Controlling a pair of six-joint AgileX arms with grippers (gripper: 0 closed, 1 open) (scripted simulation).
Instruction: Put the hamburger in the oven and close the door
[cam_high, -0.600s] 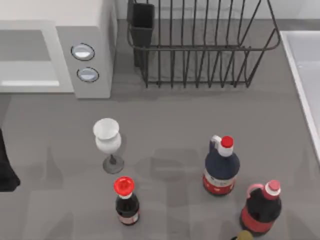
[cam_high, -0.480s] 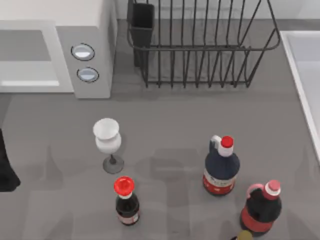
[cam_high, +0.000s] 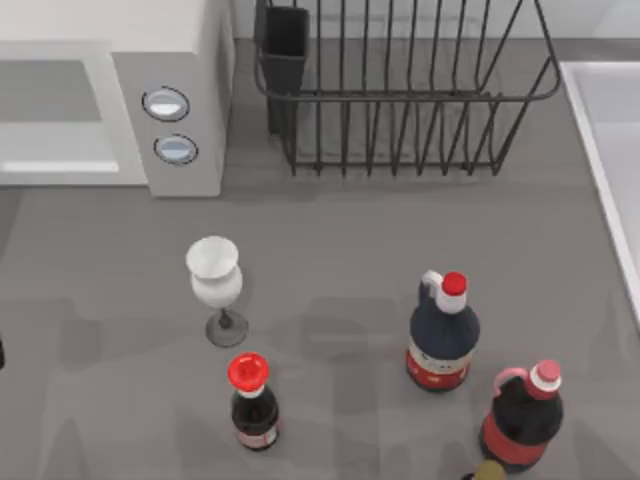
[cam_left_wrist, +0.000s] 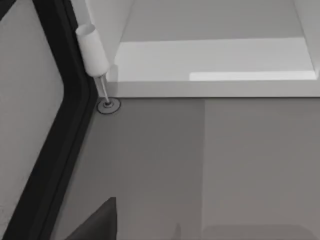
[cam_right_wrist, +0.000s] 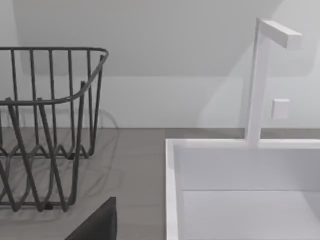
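The grey bench (cam_high: 330, 250) carries the white oven (cam_high: 180, 110) at its far left corner, grey cavity facing the left tool (cam_left_wrist: 102, 225). The right tool (cam_right_wrist: 100, 222) faces the sink (cam_right_wrist: 240, 200). A wine glass (cam_high: 213, 275) stands near the oven. Whether either tool is open or closed, I cannot tell.

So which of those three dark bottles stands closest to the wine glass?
The small bottle with the wide red cap, just in front of the wine glass. The two bigger handled bottles stand far off toward the table's right.

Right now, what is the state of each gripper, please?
Left gripper: it cannot be told whether it is open or closed.
Right gripper: it cannot be told either.
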